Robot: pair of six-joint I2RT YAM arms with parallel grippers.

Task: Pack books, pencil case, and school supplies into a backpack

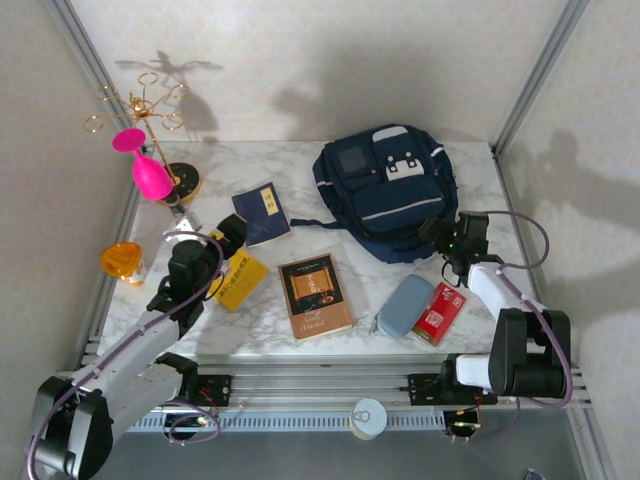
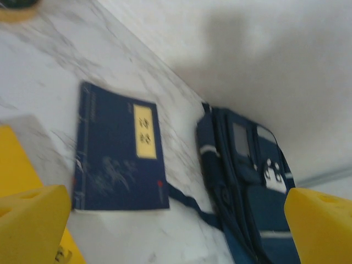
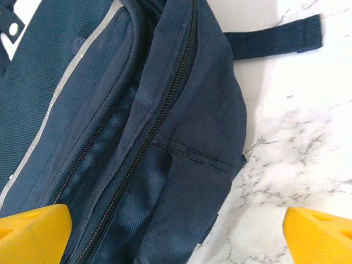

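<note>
The navy backpack (image 1: 385, 190) lies flat at the back centre, its zipper closed in the right wrist view (image 3: 137, 110). In front of it lie the books: a navy one (image 1: 262, 213), a yellow one (image 1: 240, 280) and a brown one (image 1: 314, 294). The grey-blue pencil case (image 1: 405, 306) lies beside the red pack of school supplies (image 1: 440, 313). My left gripper (image 1: 227, 236) hovers open over the gap between the navy book (image 2: 118, 148) and the yellow book. My right gripper (image 1: 441, 237) hangs open over the backpack's near right corner, holding nothing.
A gold wire stand with a pink cup (image 1: 150, 175) stands at the back left, and an orange cup (image 1: 122, 260) sits near the left edge. A backpack strap (image 1: 318, 222) trails toward the navy book. Frame posts and walls close in the sides.
</note>
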